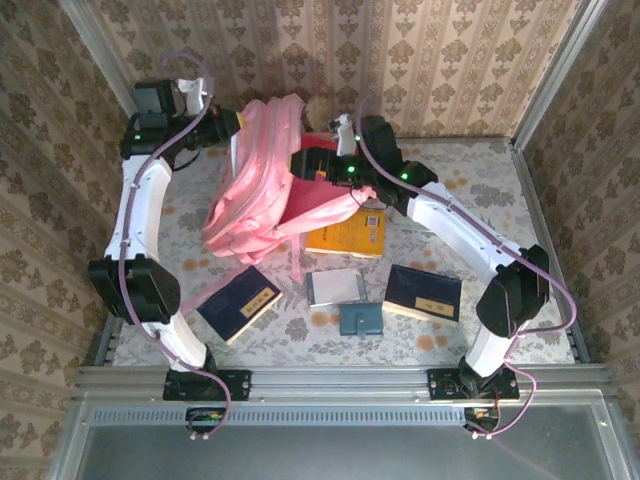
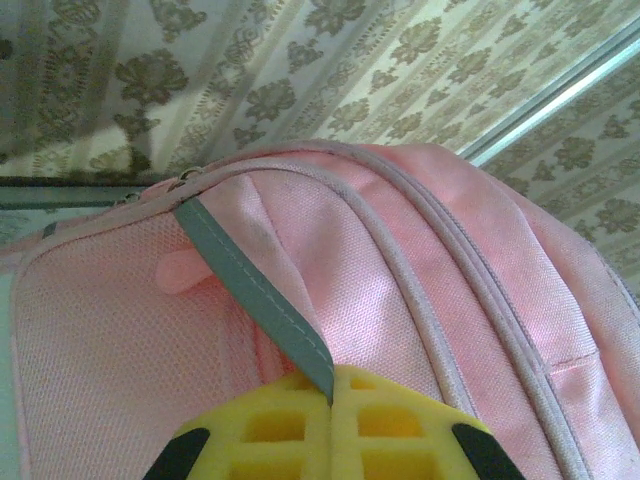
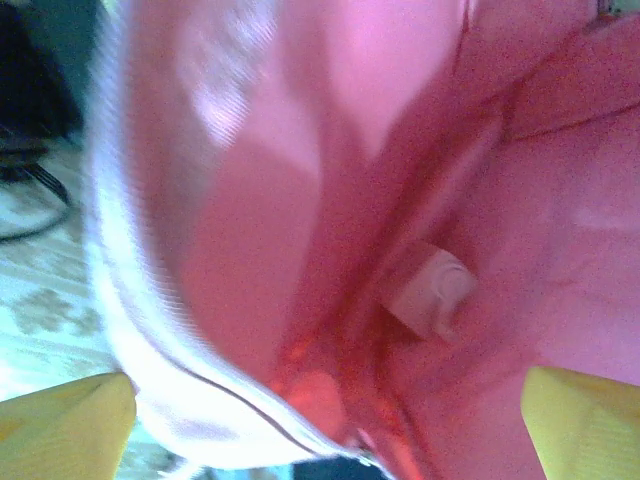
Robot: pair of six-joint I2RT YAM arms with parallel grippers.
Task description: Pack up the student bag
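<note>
The student bag [image 1: 255, 190] is a big pink backpack lying at the back left of the table, its top lifted. My left gripper [image 1: 228, 125] is at the bag's top. In the left wrist view its yellow fingers [image 2: 400, 430] are pressed together, shut on a grey strap loop [image 2: 265, 300] of the bag [image 2: 430, 270]. My right gripper [image 1: 312, 165] reaches into the bag's mouth from the right. In the right wrist view its fingertips [image 3: 70, 425] stand wide apart and open, with the pink lining [image 3: 300, 200], a white label [image 3: 432, 290] and the pale rim between them.
On the table in front of the bag lie a yellow book [image 1: 350, 238], a dark blue book [image 1: 240, 303] at the left, another dark blue book [image 1: 423, 292] at the right, a grey notebook [image 1: 335, 287] and a small teal case [image 1: 358, 320]. Patterned walls close in three sides.
</note>
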